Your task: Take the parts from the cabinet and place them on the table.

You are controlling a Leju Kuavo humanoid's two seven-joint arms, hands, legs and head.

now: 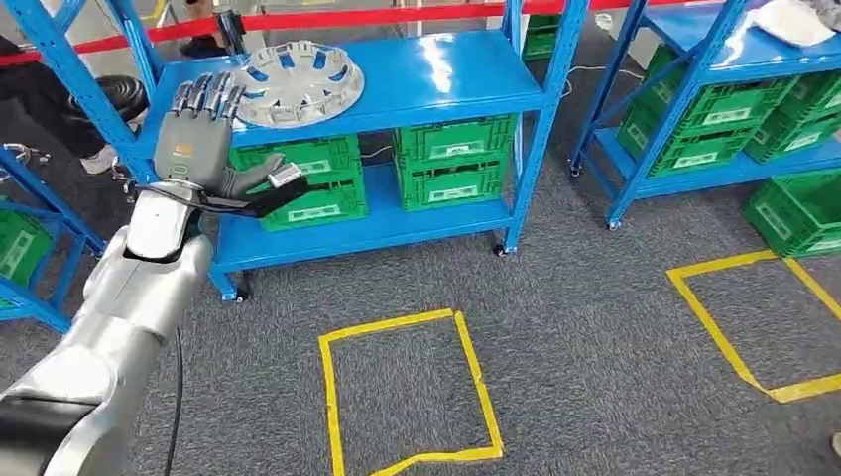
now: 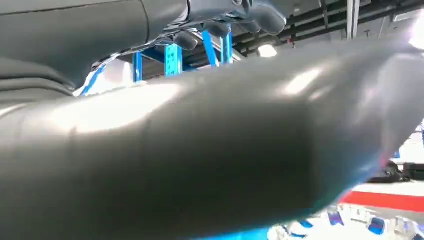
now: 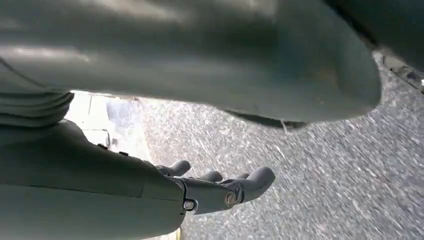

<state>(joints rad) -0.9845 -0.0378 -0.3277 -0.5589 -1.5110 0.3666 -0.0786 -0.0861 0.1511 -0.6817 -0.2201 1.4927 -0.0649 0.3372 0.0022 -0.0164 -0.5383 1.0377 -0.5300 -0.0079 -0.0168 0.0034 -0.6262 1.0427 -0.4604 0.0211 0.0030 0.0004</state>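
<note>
The blue shelving unit [image 1: 436, 74] stands ahead on grey carpet [image 1: 595, 327], with green crates [image 1: 454, 159] on its lower level. A second blue rack [image 1: 694, 169] of green crates stands well apart to the right. Yellow tape squares [image 1: 407, 397] mark the floor.

The left arm [image 1: 119, 297] rises from the lower left, forearm extended toward the shelf. The left hand [image 1: 203, 139] is raised back-side up, fingers [image 1: 213, 94] extended and apart, thumb out to the side, holding nothing. The fingertips reach the near-left rim of the silver hubcap [image 1: 295, 81], which lies flat on the top shelf just beyond the fingers (contact cannot be confirmed).

The right hand [image 3: 200, 192] hangs over the carpet, its fingers extended and empty.
</note>
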